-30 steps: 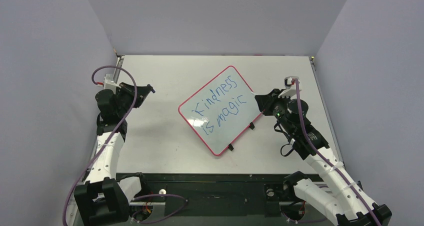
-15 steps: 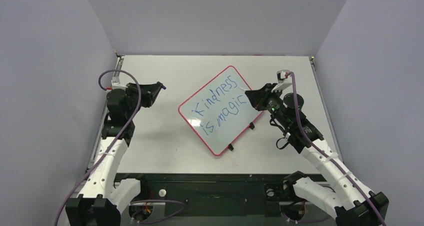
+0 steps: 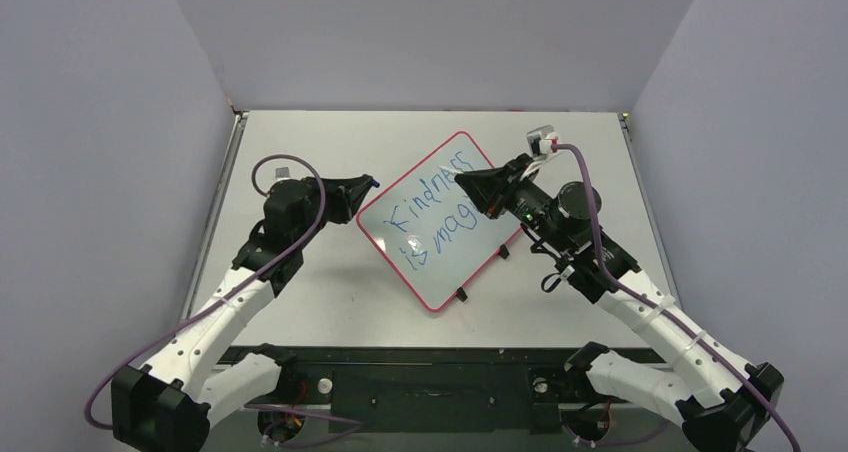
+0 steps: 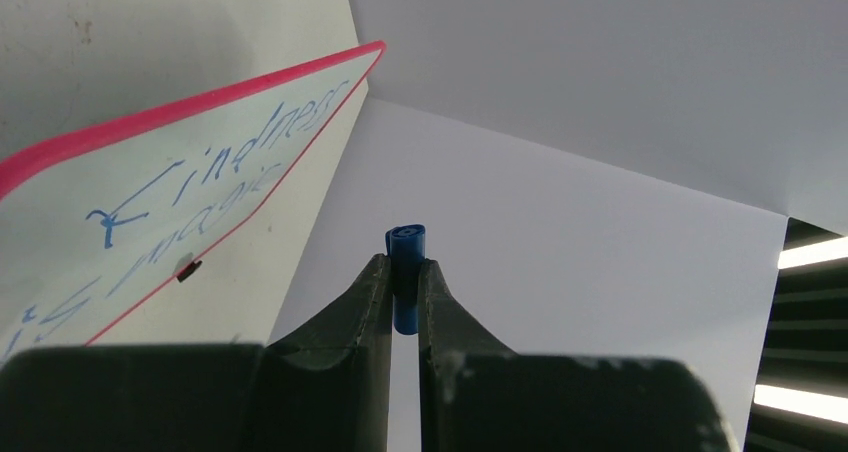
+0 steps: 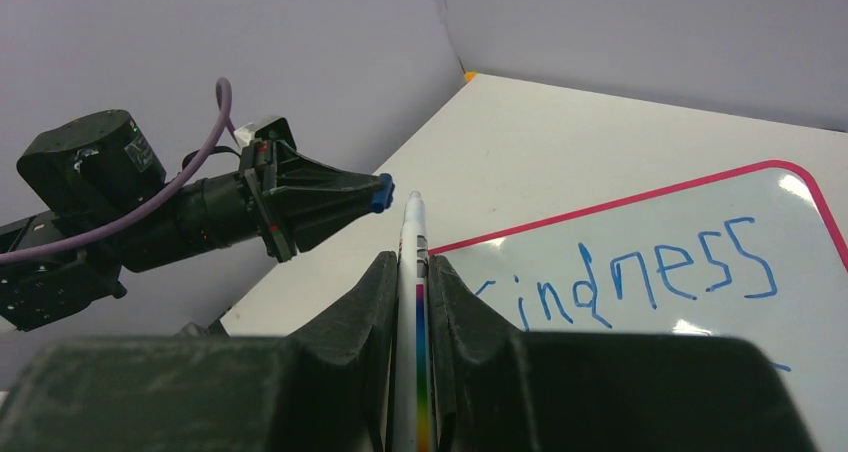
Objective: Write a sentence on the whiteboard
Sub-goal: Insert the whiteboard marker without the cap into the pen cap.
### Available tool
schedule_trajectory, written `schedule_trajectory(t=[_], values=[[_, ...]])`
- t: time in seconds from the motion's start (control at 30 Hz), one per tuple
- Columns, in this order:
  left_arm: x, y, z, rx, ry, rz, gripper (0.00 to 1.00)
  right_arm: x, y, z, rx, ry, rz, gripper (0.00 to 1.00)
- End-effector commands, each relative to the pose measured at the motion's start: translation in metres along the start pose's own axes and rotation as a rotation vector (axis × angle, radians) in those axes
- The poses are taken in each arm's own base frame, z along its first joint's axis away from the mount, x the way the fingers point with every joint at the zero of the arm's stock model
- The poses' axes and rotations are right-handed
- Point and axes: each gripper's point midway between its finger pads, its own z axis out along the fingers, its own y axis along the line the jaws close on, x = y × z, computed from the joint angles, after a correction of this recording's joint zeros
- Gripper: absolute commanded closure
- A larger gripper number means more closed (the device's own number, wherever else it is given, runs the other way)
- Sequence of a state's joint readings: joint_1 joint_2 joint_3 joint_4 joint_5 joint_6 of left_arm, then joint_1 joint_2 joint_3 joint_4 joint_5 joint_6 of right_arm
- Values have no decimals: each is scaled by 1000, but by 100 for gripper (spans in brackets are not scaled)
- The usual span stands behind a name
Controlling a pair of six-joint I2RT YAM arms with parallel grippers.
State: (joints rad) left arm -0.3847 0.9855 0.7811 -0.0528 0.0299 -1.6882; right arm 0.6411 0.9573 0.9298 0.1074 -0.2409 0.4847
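The whiteboard (image 3: 462,260), white with a red rim and two black clips (image 3: 503,251), lies tilted mid-table. The blue sentence (image 3: 425,222) reads "Kindness is magic"; my right gripper hides the line ends. My left gripper (image 3: 366,184) is shut on a blue marker cap (image 4: 405,244) above the board's left corner (image 4: 200,122). My right gripper (image 3: 463,179) is shut on a white marker (image 5: 413,227), held above the board (image 5: 700,212) with its tip pointing at the cap (image 5: 381,194). Cap and marker tip are a short gap apart.
Grey walls close in the table (image 3: 300,272) at the left, back and right. A black rail (image 3: 420,372) with the arm bases runs along the near edge. Purple cables (image 3: 290,167) loop over both arms.
Both arms swung inward. The left gripper moved right with the cap to the board's left corner. The right gripper moved left over the board with the marker, covering the end of the writing.
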Motion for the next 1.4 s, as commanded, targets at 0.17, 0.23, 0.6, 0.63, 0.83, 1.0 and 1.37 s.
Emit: schedule_trajectory(t=[0.17, 0.23, 0.6, 0.63, 0.83, 1.0, 1.37], values=[[27, -38, 5, 89, 14, -120, 100, -18, 27, 11, -100, -50, -31, 100], [34, -38, 7, 85, 31, -127, 100, -15, 28, 13, -104, -43, -30, 100], [49, -41, 8, 96, 71, -179, 100, 2, 36, 28, -123, 4, -38, 100], [50, -41, 8, 96, 72, -179, 100, 4, 37, 29, -126, 8, -40, 100], [51, -39, 10, 91, 78, -185, 100, 14, 38, 38, -123, 33, -42, 100], [52, -38, 9, 95, 88, -193, 100, 20, 36, 44, -117, 46, -44, 100], [53, -36, 10, 93, 95, -199, 100, 27, 34, 52, -104, 60, -47, 100]])
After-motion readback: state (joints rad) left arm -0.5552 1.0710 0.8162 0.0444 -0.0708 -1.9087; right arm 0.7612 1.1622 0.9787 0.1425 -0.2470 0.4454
